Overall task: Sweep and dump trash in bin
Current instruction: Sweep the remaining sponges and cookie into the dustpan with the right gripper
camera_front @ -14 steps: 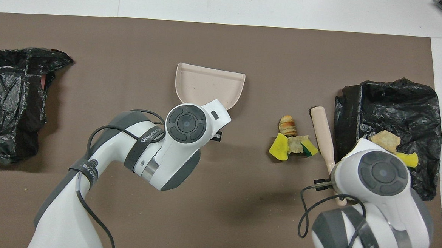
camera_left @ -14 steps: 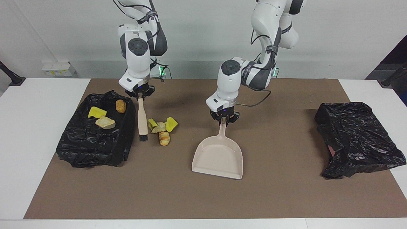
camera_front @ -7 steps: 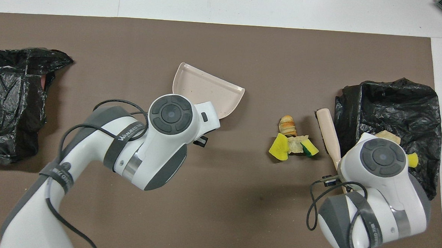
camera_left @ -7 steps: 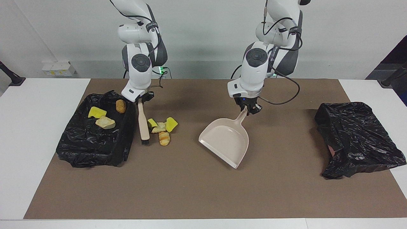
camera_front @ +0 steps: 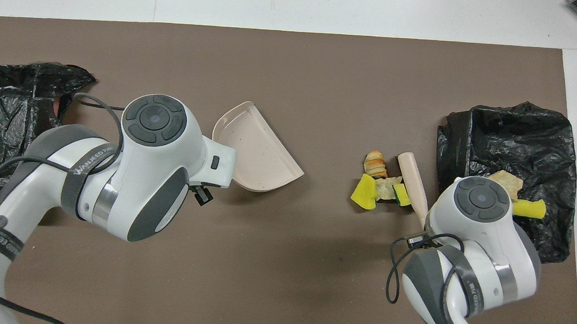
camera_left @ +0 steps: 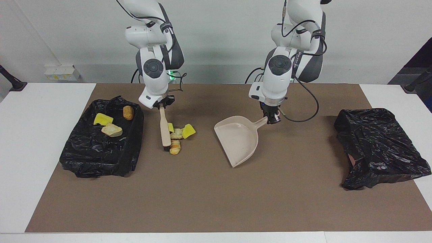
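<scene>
My right gripper [camera_left: 162, 105] is shut on the top of a beige brush [camera_left: 165, 130], also seen from overhead [camera_front: 412, 186]. The brush hangs tilted with its bristles down on the mat, against the trash pile. That pile [camera_left: 179, 135] is several yellow sponge bits and tan bread lumps, also in the overhead view [camera_front: 379, 180]. My left gripper [camera_left: 272, 119] is shut on the handle of a beige dustpan [camera_left: 238, 140]. The pan's mouth faces the pile, a gap apart from it. Three more scraps [camera_left: 111, 130] lie in the black-lined bin [camera_left: 101, 155].
The bin stands at the right arm's end of the brown mat [camera_left: 209, 202], close beside the brush. A second crumpled black bag [camera_left: 378, 145] lies at the left arm's end. White table shows around the mat.
The left gripper drew the dustpan toward the robots and the left arm's end, turning its mouth toward the pile. The right gripper moved the brush from beside the bin against the pile, nudging it.
</scene>
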Robot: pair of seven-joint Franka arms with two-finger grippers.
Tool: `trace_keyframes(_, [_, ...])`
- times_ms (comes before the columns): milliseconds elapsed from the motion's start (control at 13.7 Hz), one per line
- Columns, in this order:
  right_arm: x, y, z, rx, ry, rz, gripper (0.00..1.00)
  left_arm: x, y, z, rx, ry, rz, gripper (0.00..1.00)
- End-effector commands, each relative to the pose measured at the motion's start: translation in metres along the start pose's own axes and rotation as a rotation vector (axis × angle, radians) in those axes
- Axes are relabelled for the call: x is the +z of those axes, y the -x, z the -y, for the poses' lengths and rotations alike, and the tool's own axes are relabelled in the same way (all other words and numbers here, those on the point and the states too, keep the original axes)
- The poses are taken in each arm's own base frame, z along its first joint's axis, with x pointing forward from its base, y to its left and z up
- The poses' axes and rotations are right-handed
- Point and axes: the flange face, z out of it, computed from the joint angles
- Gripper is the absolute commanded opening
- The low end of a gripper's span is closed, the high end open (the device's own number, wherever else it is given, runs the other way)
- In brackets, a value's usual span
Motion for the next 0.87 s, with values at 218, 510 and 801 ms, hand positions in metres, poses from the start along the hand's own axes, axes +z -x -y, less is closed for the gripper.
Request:
trace_keyframes(218, [0.011, -0.003, 0.053, -0.006, -0.114, 0.028, 0.0, 0.019, -0.003, -0.042, 0.145, -0.115, 0.013, 0.0])
trace_keyframes(510, [0.008, -0.001, 0.1, 0.001, -0.22, 0.001, 0.0, 0.039, -0.014, -0.064, 0.228, -0.16, 0.032, 0.0])
trace_keyframes(801, [-0.013, -0.015, 0.148, 0.078, -0.366, -0.008, 0.0, 0.043, -0.006, -0.062, 0.222, -0.148, 0.04, 0.0])
